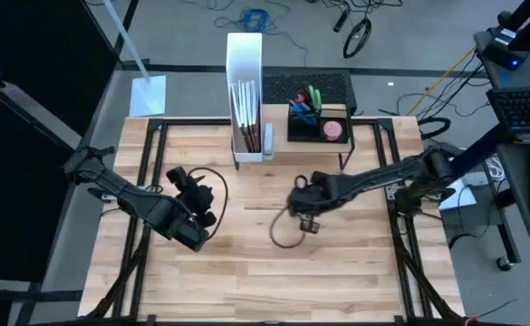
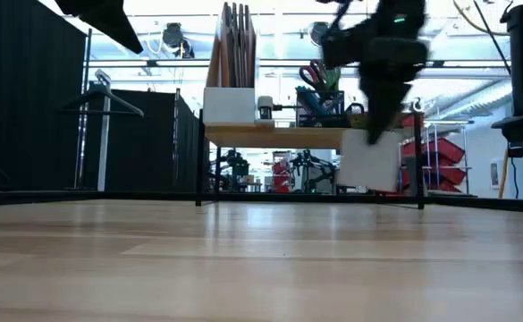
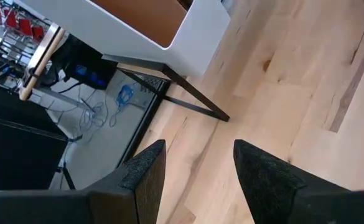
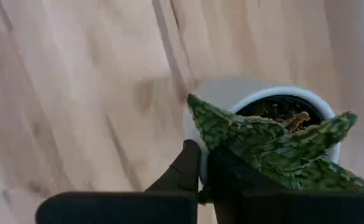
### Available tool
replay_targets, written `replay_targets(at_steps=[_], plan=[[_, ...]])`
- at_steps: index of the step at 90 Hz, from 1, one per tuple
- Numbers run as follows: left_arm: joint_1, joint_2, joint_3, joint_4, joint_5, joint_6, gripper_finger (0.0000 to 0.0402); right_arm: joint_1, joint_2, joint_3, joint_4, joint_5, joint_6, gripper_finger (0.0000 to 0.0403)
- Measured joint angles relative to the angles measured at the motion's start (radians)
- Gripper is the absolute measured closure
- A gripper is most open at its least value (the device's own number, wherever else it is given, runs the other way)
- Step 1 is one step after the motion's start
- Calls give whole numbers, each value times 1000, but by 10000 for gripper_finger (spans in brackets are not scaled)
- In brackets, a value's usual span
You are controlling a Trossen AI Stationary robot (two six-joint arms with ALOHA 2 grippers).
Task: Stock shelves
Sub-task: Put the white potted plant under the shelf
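Small potted plant [image 4: 275, 134], white round pot with stiff mottled green leaves, hangs in the right gripper [image 4: 203, 171], fingers clenched on the pot rim beside the leaves. From above, the right gripper [image 1: 308, 215] sits over mid worktop [image 1: 246, 272], in front of the shelves [image 1: 373, 154]; the low view shows the pot [image 2: 368, 161] lifted clear of the worktop, roughly level with the riser's wood top [image 2: 279, 136]. Pot looks ceramic: rigid, smooth, likely slippery and breakable if dropped, soil could spill if tilted; the rim pinch seems the workable hold, leaves shouldn't take load. The shelf top already carries a tall white file box [image 1: 245, 91] and a black organizer tray [image 1: 319, 122], so free room looks tight. Left gripper [image 3: 197, 168] waits high over the worktop's left side near the riser's leg [image 3: 194, 99], fingers released, holding nothing.
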State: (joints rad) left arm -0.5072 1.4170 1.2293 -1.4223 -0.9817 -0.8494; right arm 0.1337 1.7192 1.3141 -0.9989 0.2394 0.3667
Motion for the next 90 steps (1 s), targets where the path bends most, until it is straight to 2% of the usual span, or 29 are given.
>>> replay_targets(at_steps=[26,68,90], plan=[[0,0,0,0,0,6,226,-130,150,95,17,-3,-211,403],[0,0,0,1,5,24,226,-244,162,97,55,-5,-357,402],[0,0,0,2,5,24,226,-246,162,97,80,0,-401,374]])
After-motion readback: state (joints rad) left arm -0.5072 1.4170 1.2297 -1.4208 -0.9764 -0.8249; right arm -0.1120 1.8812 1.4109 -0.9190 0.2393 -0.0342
